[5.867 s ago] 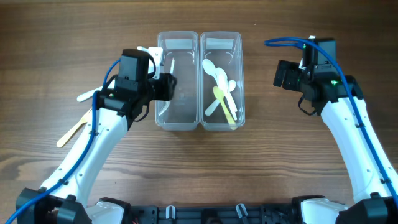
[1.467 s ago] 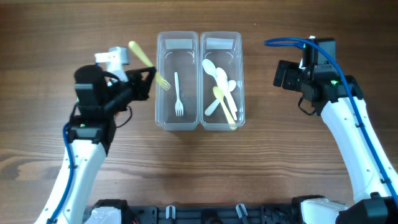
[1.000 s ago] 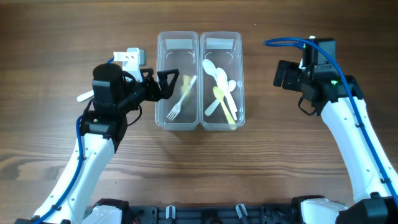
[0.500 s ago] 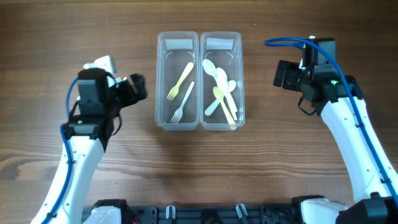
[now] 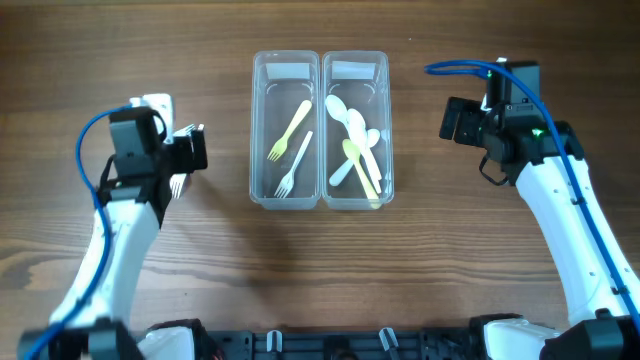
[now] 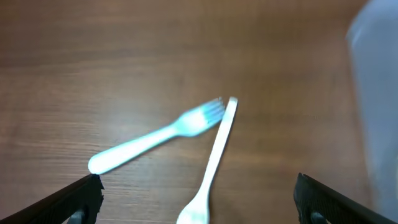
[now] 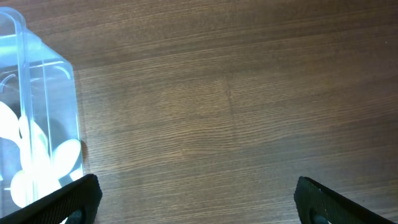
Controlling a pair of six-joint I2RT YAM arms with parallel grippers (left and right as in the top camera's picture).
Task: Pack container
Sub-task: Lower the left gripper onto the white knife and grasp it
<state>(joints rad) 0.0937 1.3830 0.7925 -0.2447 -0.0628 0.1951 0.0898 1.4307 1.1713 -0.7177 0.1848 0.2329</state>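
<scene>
Left gripper [image 5: 193,150]: jaws spread wide, nothing held.
Pale fork [image 6: 155,138]: ahead, left of centre.
White fork [image 6: 213,155]: between the fingers; pinch its shaft alone, clear of its neighbour.
Fork container [image 5: 286,130]: rightward.
Right gripper [image 5: 446,120]: spread, empty.

You face a matt, grained wood table [image 5: 320,270]. The containers [image 5: 321,130] are clear glossy plastic; the forks [image 6: 155,135] left of them are smooth white plastic.
</scene>
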